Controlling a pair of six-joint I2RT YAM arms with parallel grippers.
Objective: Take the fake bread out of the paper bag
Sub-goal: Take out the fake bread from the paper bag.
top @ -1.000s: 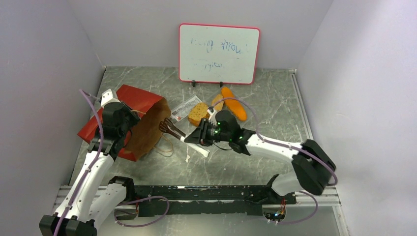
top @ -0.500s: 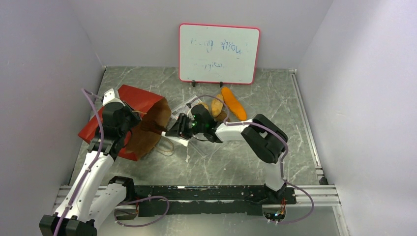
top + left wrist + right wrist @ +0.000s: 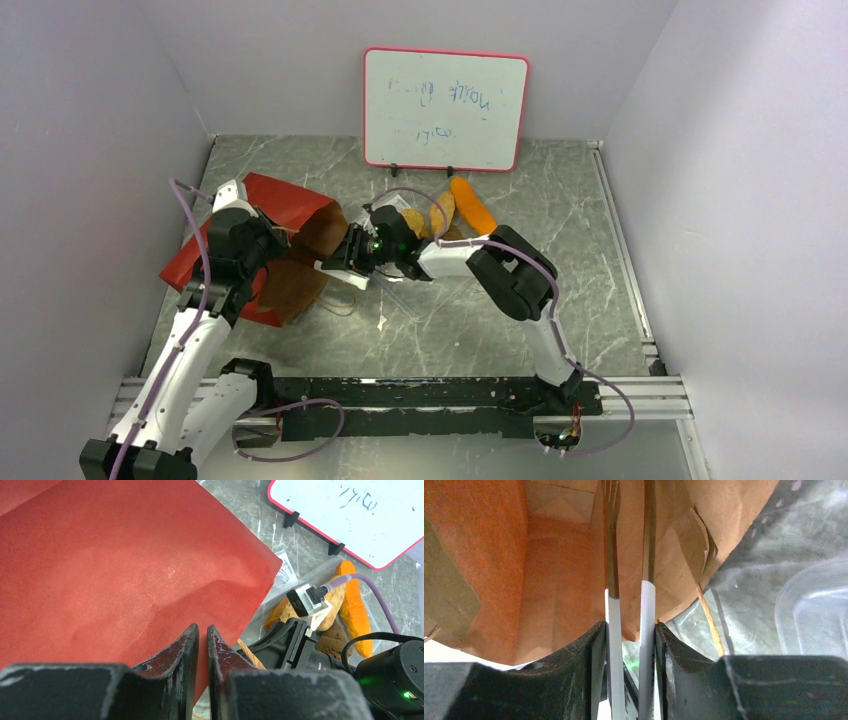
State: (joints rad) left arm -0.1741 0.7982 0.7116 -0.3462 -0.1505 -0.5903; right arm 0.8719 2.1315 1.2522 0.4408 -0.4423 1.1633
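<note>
grey marbled table (image 3: pixel 470 335) under plain pale walls. nearest, the left arm (image 3: pixel 185 345) rises from its base at the lower left and bends at the wrist over the paper bag (image 3: pixel 285 200). the bag lies on its side at the left, red outside, with its brown mouth facing the middle. the left gripper (image 3: pixel 202 630) has its fingers pressed almost together, holding the bag by one of its cord handles near the rim.

the right arm (image 3: pixel 520 280) folds sharply at the elbow and stretches its forearm leftward, low over the table. the right gripper (image 3: pixel 628 630) is clamped on a pair of tongs (image 3: pixel 647 610), white at the handle and dark toward the tips. the two blades reach into the bag's mouth, and their ends are cut off by the top of the wrist view. a thin cord handle (image 3: pixel 707 612) lies on the table by the mouth.

farther back, at the far middle, bread sits outside the bag: an orange baguette (image 3: pixel 474 210), a tan roll (image 3: pixel 441 212) beside it, and a golden-brown slice (image 3: pixel 331 641) half hidden behind the right wrist. they lie around a clear tray (image 3: pixel 814 605); which pieces rest in it is hard to tell. behind them stands a whiteboard (image 3: pixel 445 108), its writing illegible.
</note>
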